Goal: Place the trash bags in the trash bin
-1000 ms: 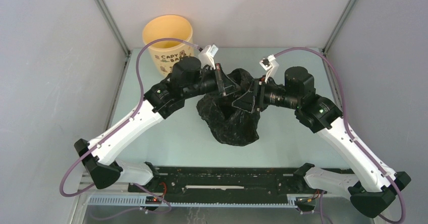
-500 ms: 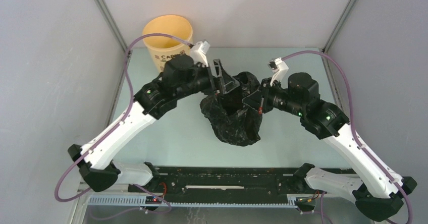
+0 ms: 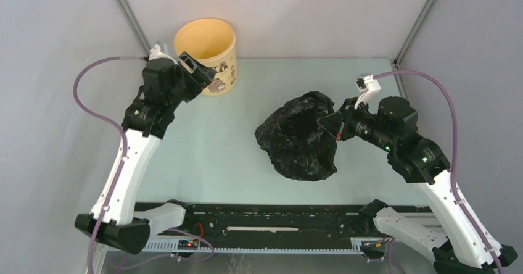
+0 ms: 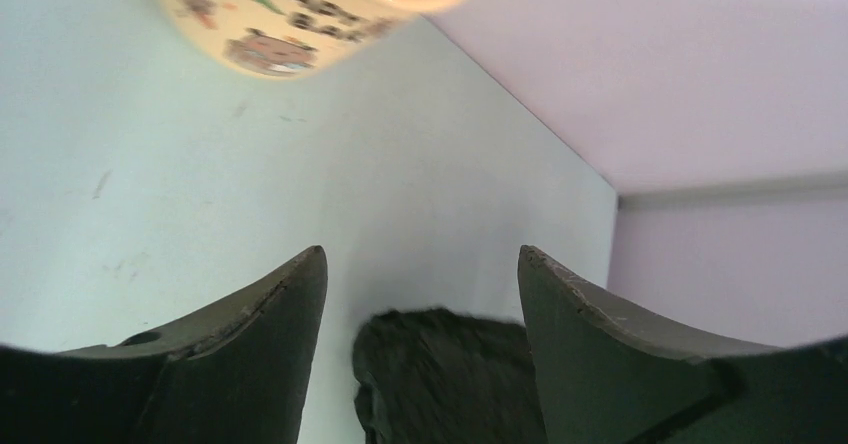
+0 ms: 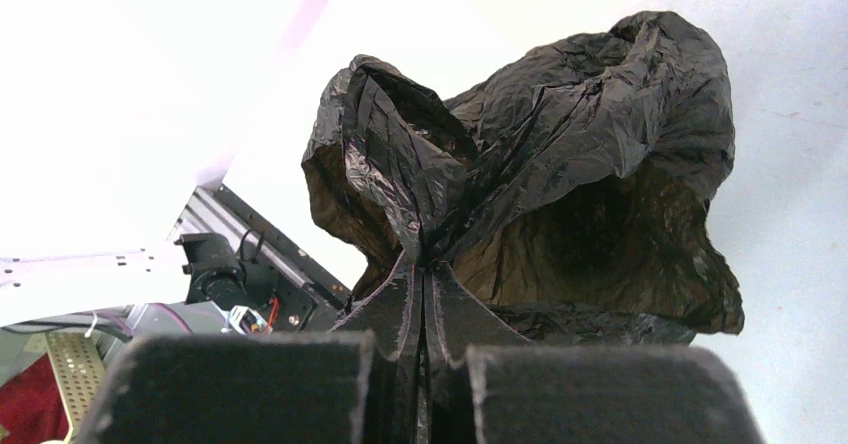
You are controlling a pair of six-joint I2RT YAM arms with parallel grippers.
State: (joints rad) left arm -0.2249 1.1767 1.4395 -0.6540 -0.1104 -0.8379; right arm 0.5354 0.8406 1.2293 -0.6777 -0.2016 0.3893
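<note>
The black crinkled trash bag [image 3: 299, 139] hangs puffed up over the table right of centre. My right gripper [image 3: 325, 124] is shut on a pinched fold of the bag at its right edge; in the right wrist view the bag [image 5: 560, 154] billows out from my closed fingertips [image 5: 424, 264]. The pale yellow trash bin [image 3: 206, 55] stands upright and empty at the back left. My left gripper [image 3: 196, 70] is open and empty, right beside the bin's front. The left wrist view shows the bin [image 4: 300, 9] at the top and the bag [image 4: 440, 374] far off between the open fingers.
Grey enclosure walls close in the back and both sides. A black rail [image 3: 265, 224] with cabling runs along the near edge between the arm bases. Bare table [image 3: 203, 157] lies between bin and bag.
</note>
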